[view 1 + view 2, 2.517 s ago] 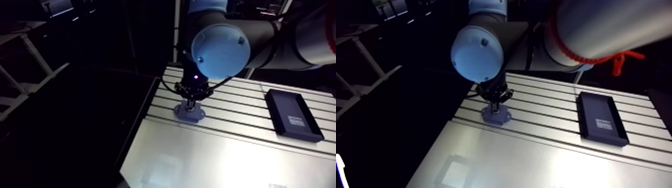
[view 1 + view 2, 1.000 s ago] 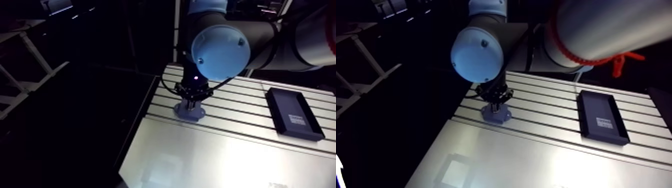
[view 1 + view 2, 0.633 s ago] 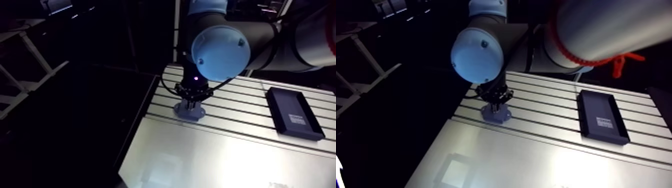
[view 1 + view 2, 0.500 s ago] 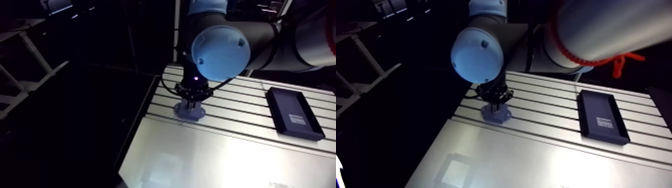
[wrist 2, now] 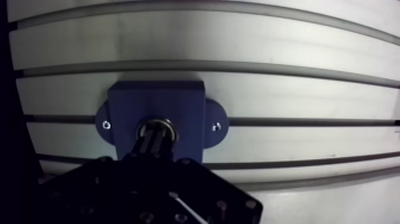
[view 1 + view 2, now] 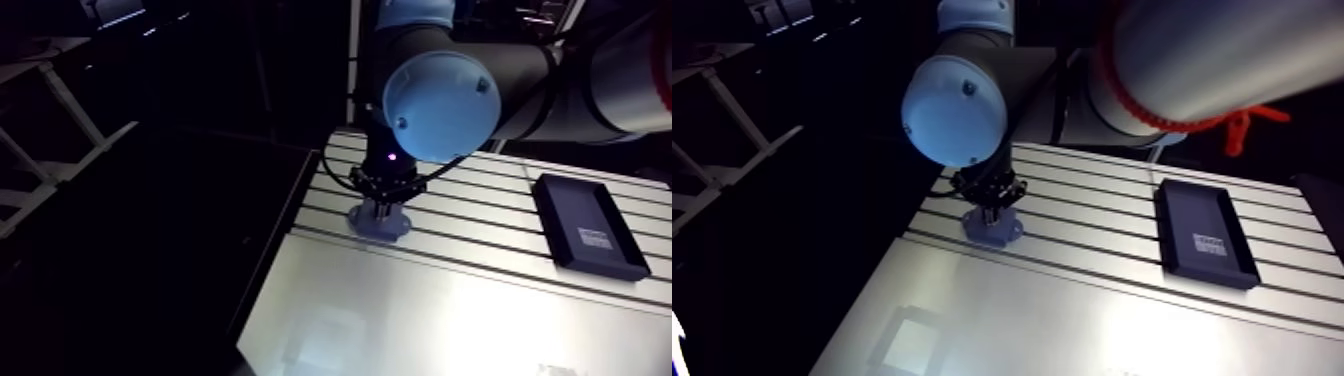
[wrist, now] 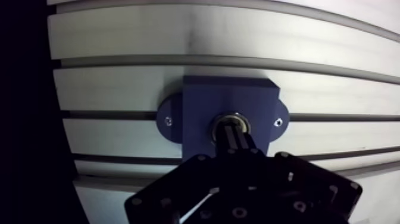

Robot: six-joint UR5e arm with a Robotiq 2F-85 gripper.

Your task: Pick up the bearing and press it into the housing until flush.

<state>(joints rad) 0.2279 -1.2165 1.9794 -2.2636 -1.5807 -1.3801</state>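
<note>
Closest to the wrist camera, we see the gripper (image 7: 233, 126) with its two fingers (image 7: 228, 134) drawn together side by side, only a thin seam between them, clasping nothing. Their tips point straight down into the middle of the bearing (image 5: 156, 121), which shows as a bright metal ring around them. The bearing sits in the round bore of the blue housing (image 7: 229, 95). We cannot tell whether its face lies level with the housing's top.

The housing is a square block with a rounded ear on each side, and each ear has a small screw hole (image 7: 169, 121). It rests flat on the slotted aluminium table (image 7: 119, 83), across one of the slots.

Farther off, in the arm view, a flat black tray (image 6: 588, 238) with a small pale label lies on the same table, well apart from the housing.
</note>
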